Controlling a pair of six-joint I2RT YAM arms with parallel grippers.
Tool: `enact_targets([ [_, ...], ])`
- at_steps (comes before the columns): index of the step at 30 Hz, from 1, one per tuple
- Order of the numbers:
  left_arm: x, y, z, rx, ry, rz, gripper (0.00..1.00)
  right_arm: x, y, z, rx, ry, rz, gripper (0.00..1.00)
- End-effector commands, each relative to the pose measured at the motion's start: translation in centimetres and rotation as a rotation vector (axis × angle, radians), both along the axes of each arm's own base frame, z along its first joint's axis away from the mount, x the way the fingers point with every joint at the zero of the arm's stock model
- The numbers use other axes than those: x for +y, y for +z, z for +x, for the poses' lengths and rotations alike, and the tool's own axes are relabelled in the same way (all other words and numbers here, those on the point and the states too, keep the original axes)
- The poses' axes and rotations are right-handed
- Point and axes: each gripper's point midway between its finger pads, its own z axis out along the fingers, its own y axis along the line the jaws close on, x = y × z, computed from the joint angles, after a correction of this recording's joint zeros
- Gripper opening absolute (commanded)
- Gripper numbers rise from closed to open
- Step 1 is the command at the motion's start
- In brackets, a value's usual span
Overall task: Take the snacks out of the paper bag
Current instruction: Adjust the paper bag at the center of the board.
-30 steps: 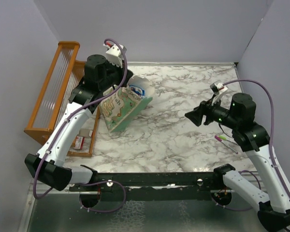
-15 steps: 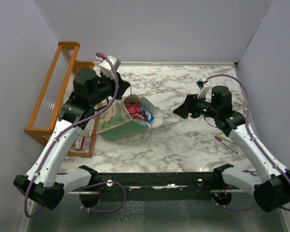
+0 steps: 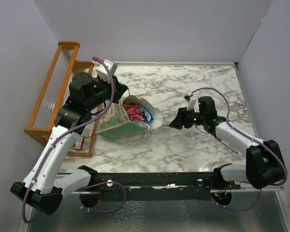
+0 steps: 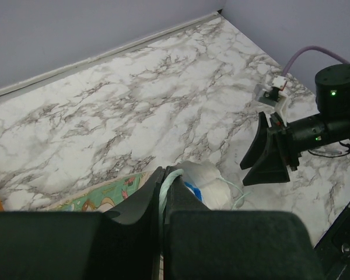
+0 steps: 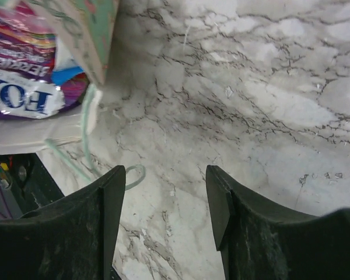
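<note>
Presently at the reach-in stage, by my reading. Paper bag [image 3: 115,124] lies tipped on its side at the left of the marble table [image 3: 193,82], near the orange wooden rack [image 3: 50,96], mouth turned right toward the other arm. Snacks [image 3: 134,111] show as a red, blue and purple clump just inside the mouth; the right wrist view catches a purple packet with dark lettering on a white band at the opening. None that I can see lies out on the marble. Left gripper [image 4: 163,182] is clamped tight on the bag's upper handle, holding the mouth open. Right gripper [image 3: 173,124] sits low over the table just short of the mouth, jaws spread, nothing between them. A thin loop handle [image 5: 87,137] lies on the marble between it and the bag. Next move, as I judge it: carry the spread jaws forward into the mouth, past the handle loop without snagging it, settle on one packet at the front of the clump, and close. Packets look shiny and stacked, so a grip on an edge may slide off or drag a neighbour along.
</note>
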Motion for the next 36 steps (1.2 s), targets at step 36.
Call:
enact_targets([
  [36,-0.3,4.3,-1.4,-0.08,-0.03,-0.08,0.0,6.0,1.1,-4.1,-0.051,0.369,0.275,0.53],
])
